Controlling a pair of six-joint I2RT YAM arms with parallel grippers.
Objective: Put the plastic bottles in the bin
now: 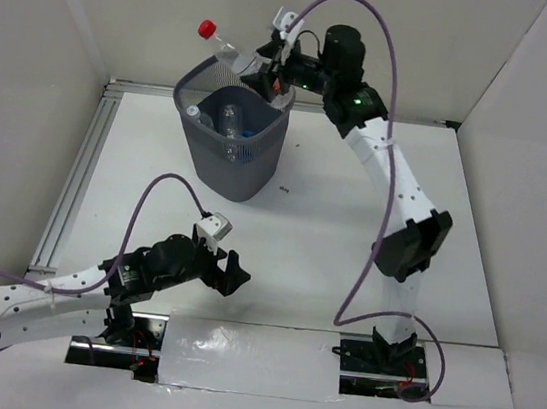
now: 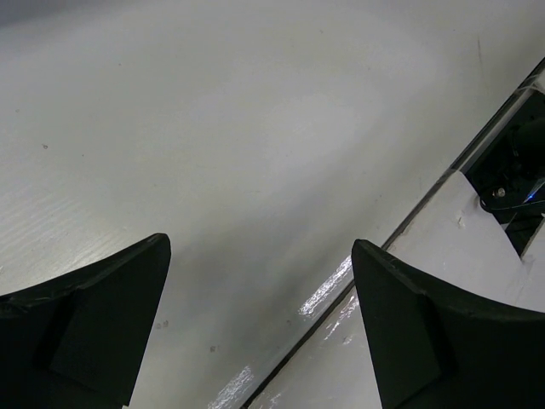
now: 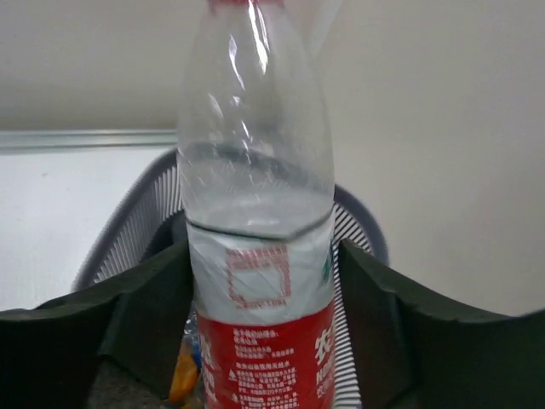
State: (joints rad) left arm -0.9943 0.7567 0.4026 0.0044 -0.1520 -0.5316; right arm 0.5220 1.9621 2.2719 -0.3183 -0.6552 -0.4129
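Observation:
The dark grey mesh bin (image 1: 240, 178) stands at the back centre of the table. Inside it lie clear plastic bottles (image 1: 230, 118), one with a blue cap. My right gripper (image 1: 269, 69) hovers over the bin's far rim, opening around a clear bottle with a red cap and red label (image 1: 226, 46) that sticks out to the left over the bin. In the right wrist view the bottle (image 3: 255, 170) fills the space between the fingers (image 3: 145, 324) of the gripper (image 3: 264, 256), with the bin's rim (image 3: 128, 223) and an orange bottle (image 3: 183, 375) below. My left gripper (image 1: 231, 276) is open and empty above the table near the front (image 2: 260, 247).
An aluminium rail (image 1: 75, 178) runs along the table's left edge. A strip of shiny tape (image 1: 245, 347) lies between the arm bases at the front. White walls close in at the back and on both sides. A base mount with cables (image 2: 511, 179) shows in the left wrist view.

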